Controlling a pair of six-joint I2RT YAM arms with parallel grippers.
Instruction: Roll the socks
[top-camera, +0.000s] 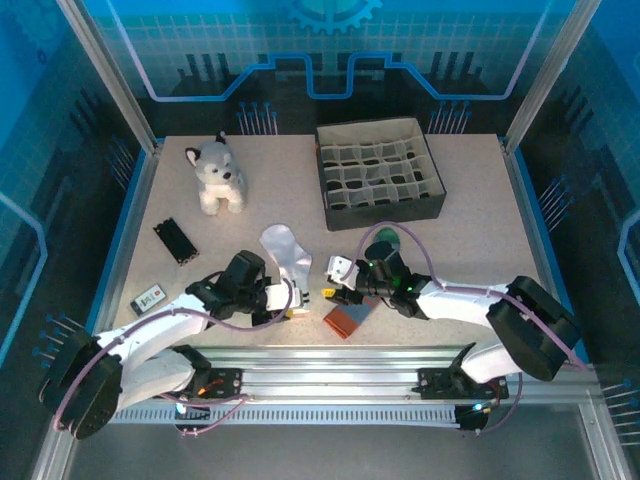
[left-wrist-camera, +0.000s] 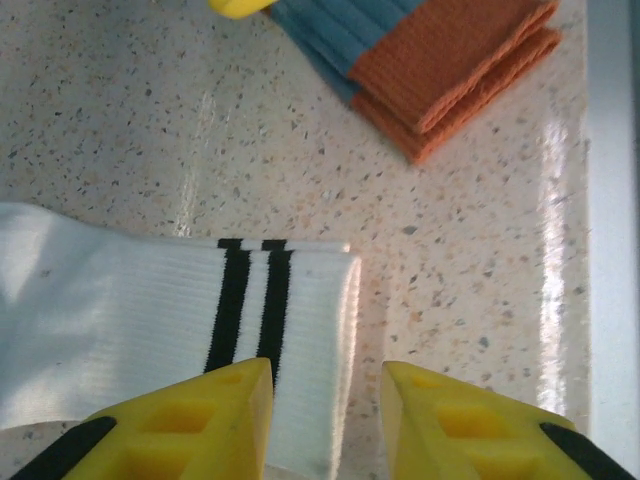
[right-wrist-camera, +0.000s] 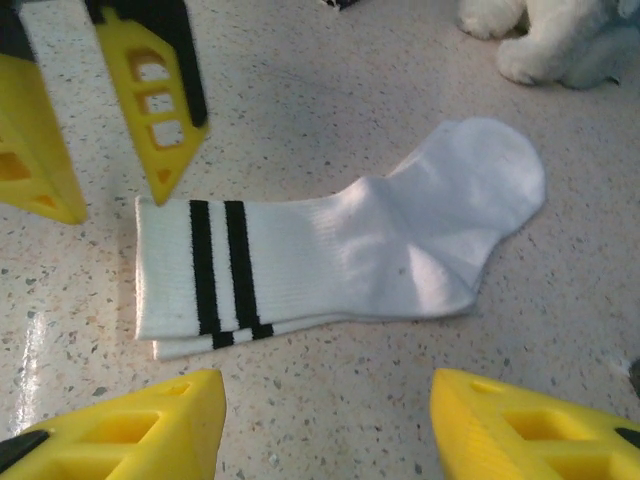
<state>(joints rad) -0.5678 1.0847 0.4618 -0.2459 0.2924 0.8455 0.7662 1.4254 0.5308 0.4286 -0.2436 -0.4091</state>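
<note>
Speckled tabletop (right-wrist-camera: 330, 60) holds the white black-striped fabric sock (right-wrist-camera: 330, 250) lengthwise across the frame (cuff left, toe upper right); my left gripper (left-wrist-camera: 325, 400) and right gripper (right-wrist-camera: 325, 410) both have fingers apart.

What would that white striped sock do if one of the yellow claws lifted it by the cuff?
Probably floppy: the white sock lies flat and creased on the table, so the rest would likely droop. It looks thin, so likely light. Its ribbed knit should grip rather than slip; a push might bunch it.
</note>
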